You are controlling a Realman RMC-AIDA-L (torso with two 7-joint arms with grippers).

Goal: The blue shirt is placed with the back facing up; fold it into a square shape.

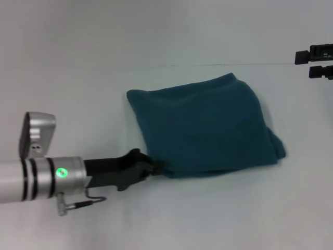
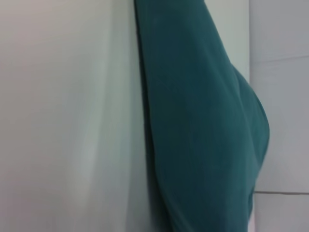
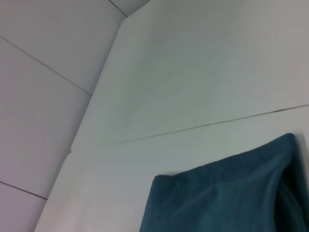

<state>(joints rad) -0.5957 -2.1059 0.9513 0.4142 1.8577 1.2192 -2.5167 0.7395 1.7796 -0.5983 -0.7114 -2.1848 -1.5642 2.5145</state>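
The blue shirt [image 1: 203,127] lies folded into a rough square on the white table [image 1: 156,224], plain side up, with thicker layers bunched along its right edge. My left gripper [image 1: 154,168] reaches in from the left and is shut on the shirt's near-left corner, low against the table. In the left wrist view the blue shirt [image 2: 203,125] fills the middle as a smooth folded mass, and in the right wrist view the blue shirt [image 3: 227,198] shows two corners. My right gripper [image 1: 302,63] is parked at the far right edge, raised and open, away from the cloth.
A seam in the tabletop runs just behind the shirt, with more white table beyond. A seam [image 3: 203,126] crosses the tabletop in the right wrist view.
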